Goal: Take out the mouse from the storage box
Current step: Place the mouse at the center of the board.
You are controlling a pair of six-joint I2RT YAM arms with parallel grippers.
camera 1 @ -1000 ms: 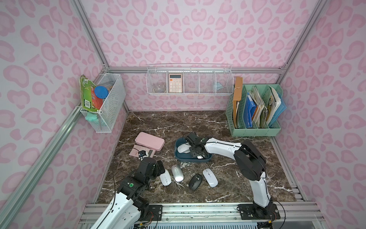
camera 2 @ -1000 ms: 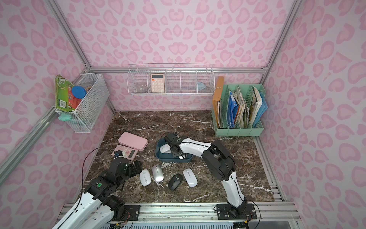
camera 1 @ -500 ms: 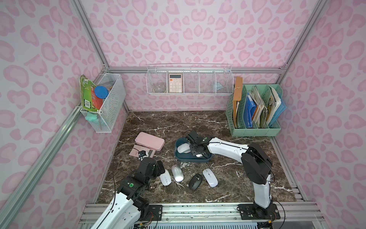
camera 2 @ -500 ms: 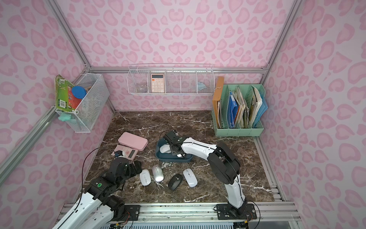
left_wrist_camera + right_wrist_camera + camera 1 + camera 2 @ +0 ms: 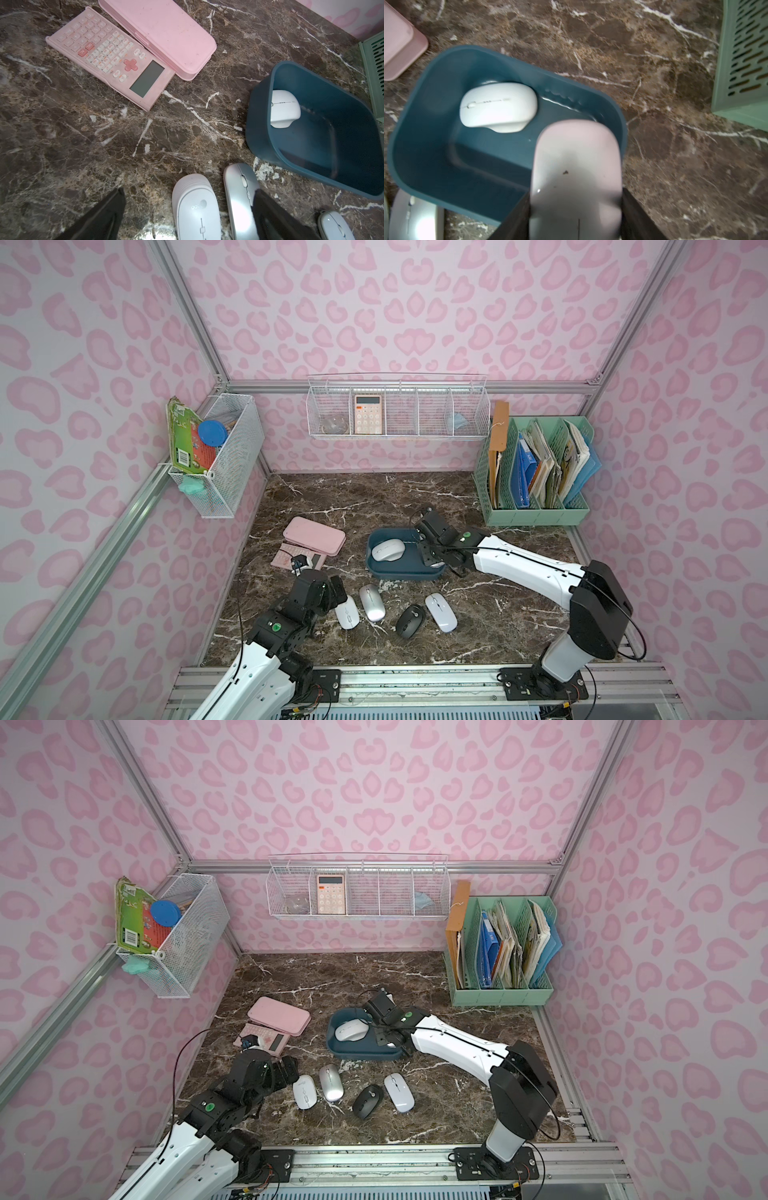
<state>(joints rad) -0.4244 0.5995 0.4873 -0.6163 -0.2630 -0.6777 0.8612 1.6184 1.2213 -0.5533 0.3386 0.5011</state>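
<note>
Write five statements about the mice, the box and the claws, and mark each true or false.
1. A white mouse lies in the box. True.
2. The left claw grips the silver mouse. False: it is open and holds nothing.
3. A black mouse lies on the table outside the box. True.
4. The right claw is empty. False: it grips a pale mouse.
5. The pink case lies inside the box. False: it lies on the table, apart from the box.
</note>
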